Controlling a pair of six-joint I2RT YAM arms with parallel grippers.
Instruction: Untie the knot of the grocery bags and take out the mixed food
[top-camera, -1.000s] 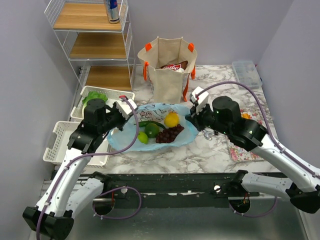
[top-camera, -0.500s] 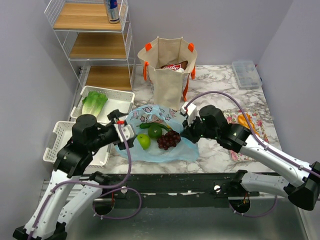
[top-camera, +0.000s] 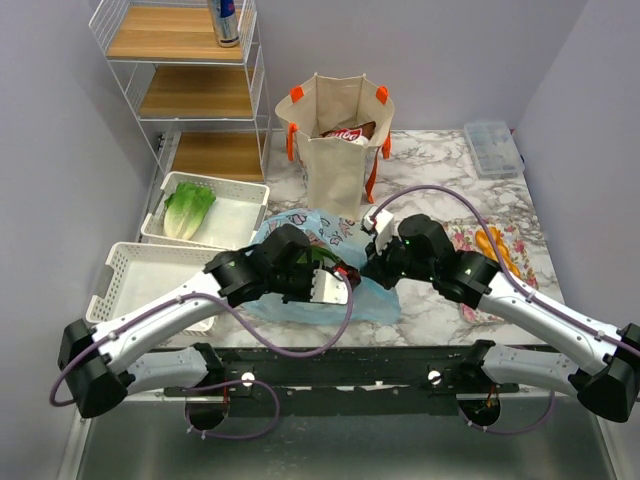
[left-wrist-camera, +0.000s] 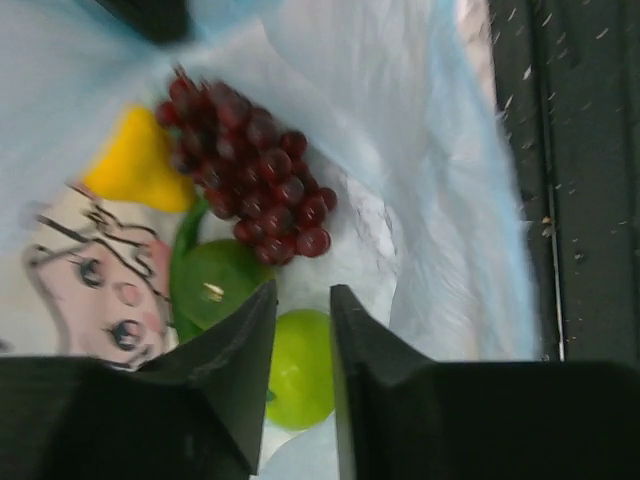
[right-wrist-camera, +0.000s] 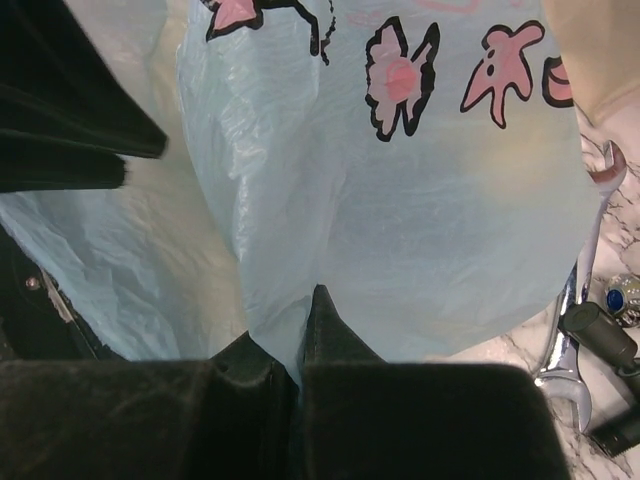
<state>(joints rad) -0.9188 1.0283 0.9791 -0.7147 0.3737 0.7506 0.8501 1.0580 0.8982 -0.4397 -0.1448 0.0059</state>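
The light-blue plastic bag (top-camera: 300, 225) lies open at the table's middle, in front of the beige tote (top-camera: 335, 150), which holds a snack packet (top-camera: 345, 133). My left gripper (left-wrist-camera: 302, 290) reaches into the bag from the left. Its fingers close above a light green fruit (left-wrist-camera: 300, 365) that shows through the gap between them. Dark grapes (left-wrist-camera: 255, 165), a yellow fruit (left-wrist-camera: 135, 165) and a darker green fruit (left-wrist-camera: 215, 285) lie just beyond. My right gripper (right-wrist-camera: 300, 320) is shut on the bag's thin film (right-wrist-camera: 400, 230) and holds its right edge up.
Lettuce (top-camera: 187, 208) lies in the far white basket (top-camera: 245, 190); a second basket (top-camera: 140, 275) stands nearer. A drink can (top-camera: 226, 20) tops the wire shelf. A wrench (right-wrist-camera: 575, 290) and small tools lie right of the bag, by a floral mat (top-camera: 497, 245).
My left arm swung from the lettuce basket over to the bag and reached inside; its jaws opened wide, then narrowed above the green fruit. My right gripper kept its hold and shifted slightly left.
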